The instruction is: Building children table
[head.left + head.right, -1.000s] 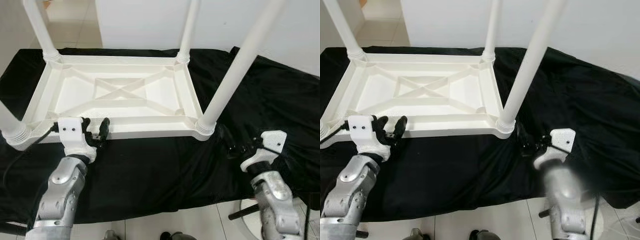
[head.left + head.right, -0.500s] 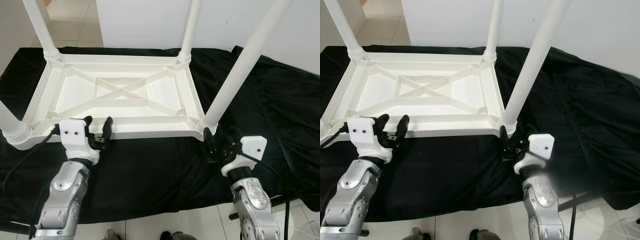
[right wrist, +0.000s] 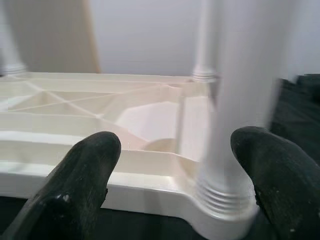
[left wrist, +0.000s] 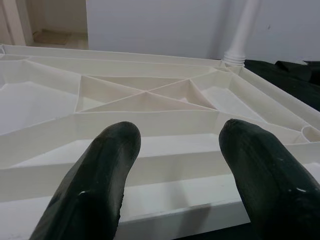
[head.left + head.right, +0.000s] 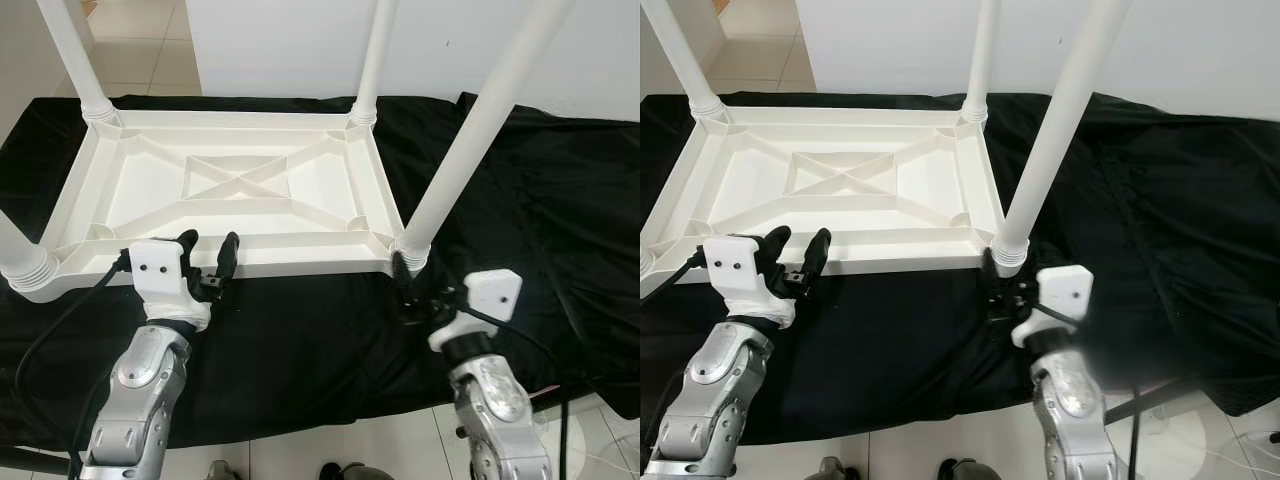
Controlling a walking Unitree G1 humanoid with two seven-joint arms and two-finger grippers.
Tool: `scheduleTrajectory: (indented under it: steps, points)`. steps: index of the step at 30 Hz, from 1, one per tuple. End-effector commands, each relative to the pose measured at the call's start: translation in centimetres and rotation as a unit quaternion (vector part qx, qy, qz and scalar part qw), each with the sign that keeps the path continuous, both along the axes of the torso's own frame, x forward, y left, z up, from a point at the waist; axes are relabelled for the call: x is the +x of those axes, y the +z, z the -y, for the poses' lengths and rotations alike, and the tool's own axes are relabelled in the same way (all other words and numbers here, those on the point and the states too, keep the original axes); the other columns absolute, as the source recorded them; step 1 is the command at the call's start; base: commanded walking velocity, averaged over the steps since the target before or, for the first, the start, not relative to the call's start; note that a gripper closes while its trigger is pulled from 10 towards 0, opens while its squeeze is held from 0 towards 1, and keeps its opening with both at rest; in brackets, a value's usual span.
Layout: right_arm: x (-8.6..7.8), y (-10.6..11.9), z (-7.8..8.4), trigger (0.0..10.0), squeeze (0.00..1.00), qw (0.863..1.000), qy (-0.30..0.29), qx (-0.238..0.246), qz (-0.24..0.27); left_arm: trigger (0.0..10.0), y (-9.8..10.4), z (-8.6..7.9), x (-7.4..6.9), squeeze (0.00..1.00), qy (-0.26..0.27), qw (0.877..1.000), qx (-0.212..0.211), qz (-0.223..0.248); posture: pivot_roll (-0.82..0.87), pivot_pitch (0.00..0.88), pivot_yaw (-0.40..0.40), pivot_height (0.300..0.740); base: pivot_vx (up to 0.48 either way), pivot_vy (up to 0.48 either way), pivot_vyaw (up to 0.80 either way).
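Note:
A white plastic children's table lies upside down on a black cloth, its legs pointing up. My left gripper is open at the table's near rim, left of its middle; in the left wrist view its fingers reach side by side over the rim without closing on it. My right gripper is open at the base of the near-right leg. In the right wrist view that blurred leg stands between the fingertips, closer to one finger.
The black cloth covers the surface under the table and hangs over its front edge. Other legs rise at the far left, far right and near left. A white round base sits on the tiled floor.
My right gripper has swung left from the open cloth to the base of the near-right leg. The left gripper has slid slightly right along the near rim.

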State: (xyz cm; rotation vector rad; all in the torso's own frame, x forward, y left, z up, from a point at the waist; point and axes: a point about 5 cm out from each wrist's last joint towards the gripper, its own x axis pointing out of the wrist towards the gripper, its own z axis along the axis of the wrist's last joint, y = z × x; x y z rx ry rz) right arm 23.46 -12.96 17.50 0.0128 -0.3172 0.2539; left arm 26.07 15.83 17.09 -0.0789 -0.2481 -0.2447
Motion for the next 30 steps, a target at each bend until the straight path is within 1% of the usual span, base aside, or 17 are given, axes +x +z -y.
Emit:
scheduleTrajectory:
  steps: [1,5,6,7,9,11,12,13,14,17,18,20,23,25,27,28,30]
  points:
    - [0.2,-0.6,-0.6,10.0,0.0,0.999,0.041,-0.009,-0.019,10.0,-0.2,-0.1,0.0,0.0,0.013,1.0,0.003,-0.005,-0.06,0.127,-0.037,0.74,0.0,0.0,0.0]
    - [0.7,-0.8,-0.9,10.0,0.0,0.997,0.069,-0.015,-0.027,10.0,-0.1,-0.1,0.1,0.0,0.013,1.0,0.004,-0.004,-0.06,0.126,-0.034,0.74,0.0,0.0,0.0]
    - [1.4,-0.9,-0.6,10.0,0.0,0.996,0.076,-0.014,-0.033,10.0,0.0,0.0,0.3,0.0,0.013,1.0,0.005,-0.001,-0.06,0.126,-0.034,0.74,0.0,0.0,0.0]
    - [1.8,-0.8,-0.4,10.0,0.0,0.996,0.076,-0.011,-0.035,10.0,0.0,0.0,0.3,0.0,0.013,1.0,0.006,0.0,-0.06,0.126,-0.034,0.74,0.0,0.0,0.0]
    - [3.1,-0.8,0.6,10.0,0.0,0.997,0.067,-0.02,-0.033,10.0,0.2,-0.1,0.6,0.0,0.015,1.0,0.004,0.003,-0.07,0.126,-0.035,0.74,0.0,0.0,0.0]
    - [3.5,-0.7,0.9,10.0,0.0,0.997,0.063,-0.023,-0.032,10.0,0.2,-0.1,0.7,0.0,0.016,1.0,0.003,0.003,-0.07,0.126,-0.035,0.74,0.0,0.0,0.0]
    - [4.0,-0.6,1.4,10.0,0.0,0.998,0.052,-0.03,-0.028,10.0,0.2,-0.1,0.7,0.0,0.016,1.0,0.004,0.005,-0.06,0.124,-0.032,0.74,0.0,0.0,0.0]
    - [4.8,-0.4,2.4,10.0,0.0,0.999,0.03,-0.031,-0.024,10.0,0.3,0.0,0.8,0.0,0.017,1.0,0.005,0.006,-0.07,0.122,-0.034,0.74,0.0,0.0,0.0]
    - [4.8,-0.4,2.4,10.0,0.0,0.999,0.03,-0.031,-0.024,10.0,0.3,0.0,0.8,0.0,0.017,1.0,0.005,0.006,-0.07,0.122,-0.034,0.74,0.0,0.0,0.0]
    - [5.8,-0.1,4.1,10.0,0.0,1.0,-0.006,-0.016,-0.023,10.0,0.4,0.0,0.9,0.0,0.015,1.0,0.003,0.009,-0.06,0.12,-0.037,0.74,0.0,0.0,0.0]
    - [5.8,-0.1,4.1,10.0,0.0,1.0,-0.006,-0.016,-0.023,10.0,0.4,0.0,0.9,0.0,0.015,1.0,0.003,0.009,-0.06,0.12,-0.037,0.74,0.0,0.0,0.0]
    - [5.8,0.0,5.3,10.0,0.0,0.999,-0.035,-0.02,-0.018,10.0,0.5,-0.1,1.0,0.0,0.016,1.0,0.006,0.011,-0.06,0.12,-0.041,0.74,0.0,0.0,0.0]
    - [5.6,-0.2,6.5,10.0,0.0,0.998,-0.061,-0.018,-0.02,10.0,0.6,-0.3,1.1,0.0,0.018,1.0,0.008,0.013,-0.06,0.122,-0.039,0.74,0.0,0.0,0.0]
    - [5.5,-0.3,6.6,10.0,0.0,0.998,-0.065,-0.018,-0.019,10.0,0.6,-0.3,1.1,0.0,0.018,1.0,0.008,0.013,-0.06,0.124,-0.036,0.74,0.0,0.0,0.0]
    - [4.9,-0.2,6.3,10.0,0.0,0.997,-0.07,-0.018,-0.011,10.0,0.7,-0.4,1.3,0.0,0.016,1.0,0.012,0.014,-0.06,0.125,-0.035,0.74,0.0,0.0,0.0]
    - [4.5,0.1,5.9,10.0,0.0,0.996,-0.083,-0.017,-0.001,10.0,0.7,-0.5,1.4,0.0,0.016,1.0,0.015,0.015,-0.06,0.127,-0.036,0.74,0.0,0.0,0.0]
    - [4.2,0.2,5.6,10.0,0.0,0.996,-0.093,-0.016,0.007,10.0,0.8,-0.5,1.5,0.0,0.016,1.0,0.017,0.016,-0.06,0.127,-0.036,0.74,0.0,0.0,0.0]
